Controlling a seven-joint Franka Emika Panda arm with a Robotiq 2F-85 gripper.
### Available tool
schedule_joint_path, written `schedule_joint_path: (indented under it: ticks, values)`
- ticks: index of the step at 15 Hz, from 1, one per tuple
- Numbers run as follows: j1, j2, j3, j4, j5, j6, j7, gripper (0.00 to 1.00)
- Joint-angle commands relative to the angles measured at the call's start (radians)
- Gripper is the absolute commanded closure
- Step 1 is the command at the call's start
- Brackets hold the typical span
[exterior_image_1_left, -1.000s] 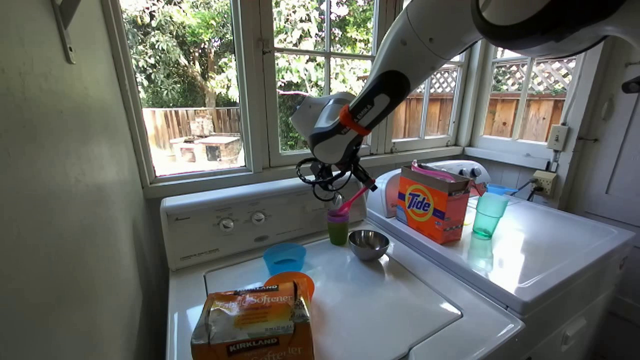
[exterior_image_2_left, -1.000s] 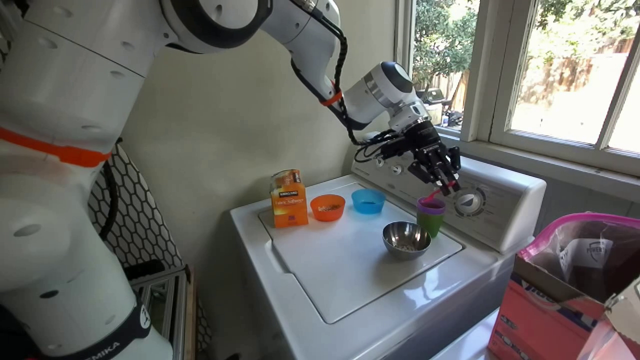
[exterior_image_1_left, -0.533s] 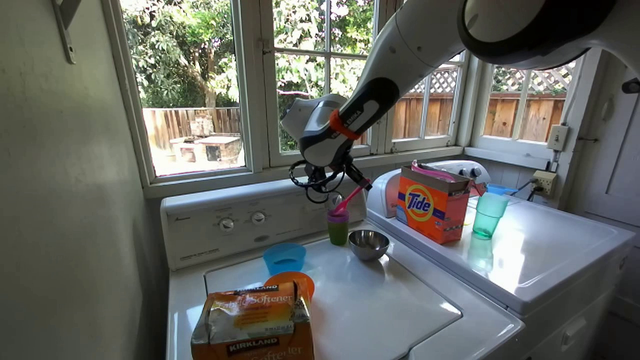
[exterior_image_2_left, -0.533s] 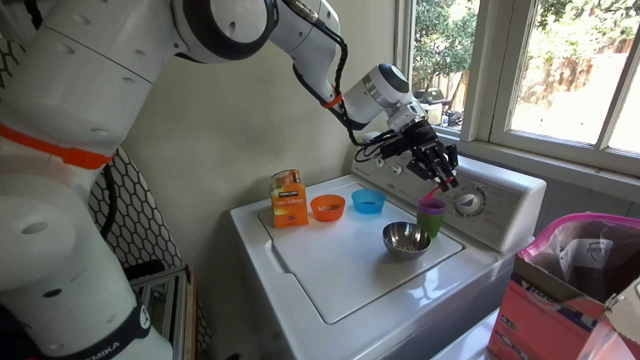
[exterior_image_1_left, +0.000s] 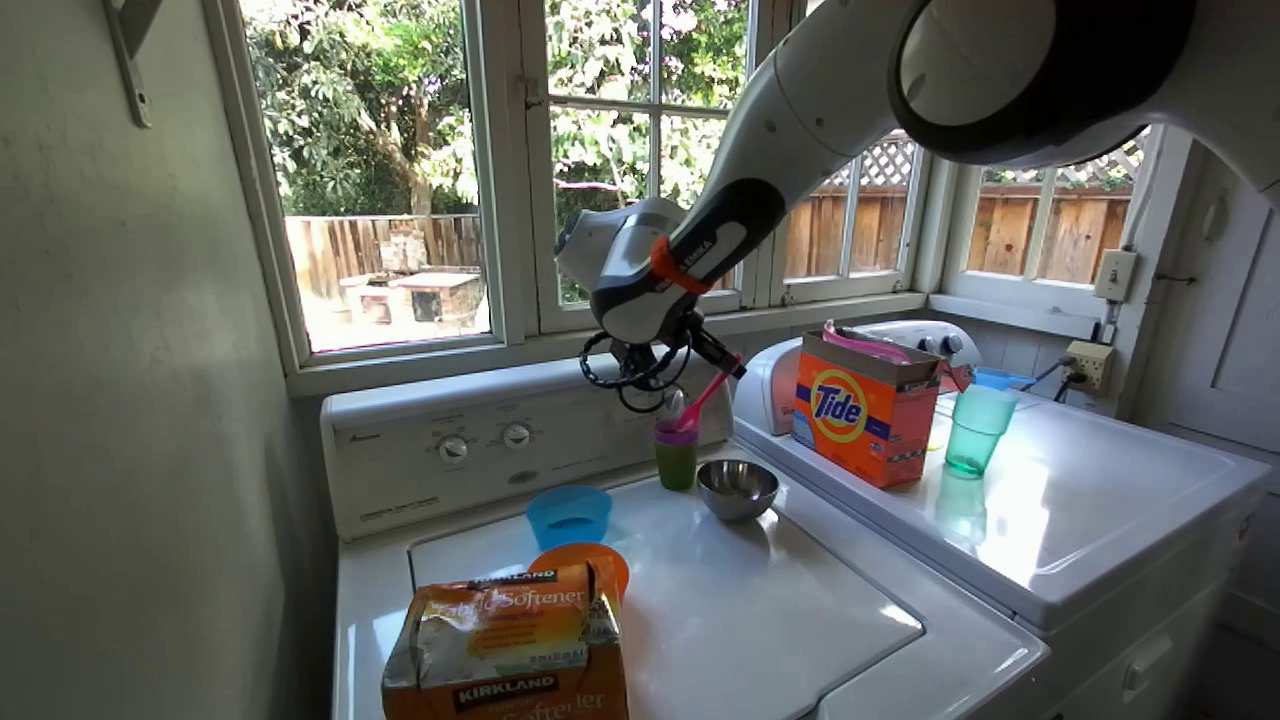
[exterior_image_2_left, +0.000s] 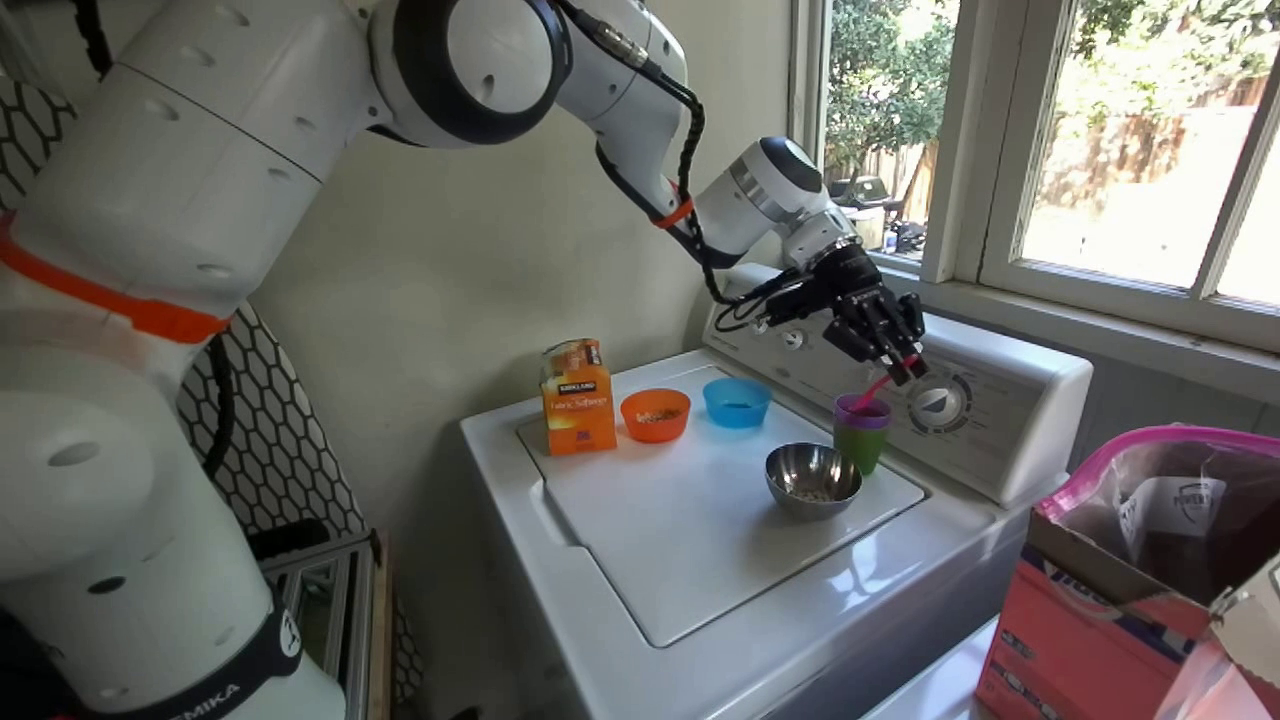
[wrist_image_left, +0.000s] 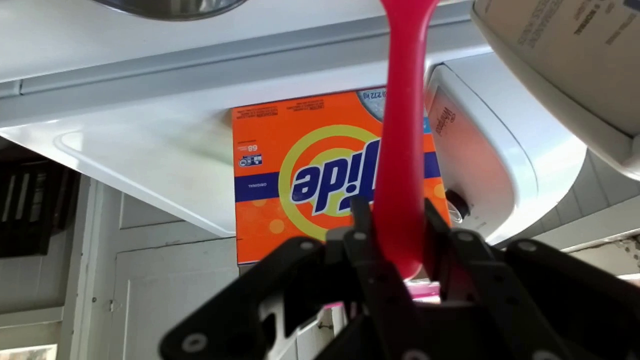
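The pink utensil (wrist_image_left: 404, 125) is pinched in the gripper (wrist_image_left: 394, 214), the fingers closed on its upper end. It slants down to the mouth of a green, purple-rimmed cup (exterior_image_2_left: 862, 445); how deep it reaches, I can't tell from here. Just beside the cup sits a steel bowl (exterior_image_1_left: 736, 508). Farther along the white lid (exterior_image_2_left: 680, 540) are a blue bowl (exterior_image_2_left: 737, 416), an orange bowl (exterior_image_2_left: 655, 432) and a Kirkland box (exterior_image_2_left: 580, 418).

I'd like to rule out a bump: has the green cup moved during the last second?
No. In both exterior views, the green cup shows no shift relative to the white control panel.
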Motion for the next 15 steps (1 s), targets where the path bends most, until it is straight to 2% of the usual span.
schedule_joint_path:
  ticks: [1,8,15]
  values:
    - [0.015,0.043,-0.005,0.047,-0.022,-0.025,-0.060,0.94]
    - [0.035,0.066,-0.001,0.059,-0.025,-0.010,-0.105,0.94]
    - [0.049,0.122,-0.031,0.167,-0.061,-0.064,-0.208,0.94]
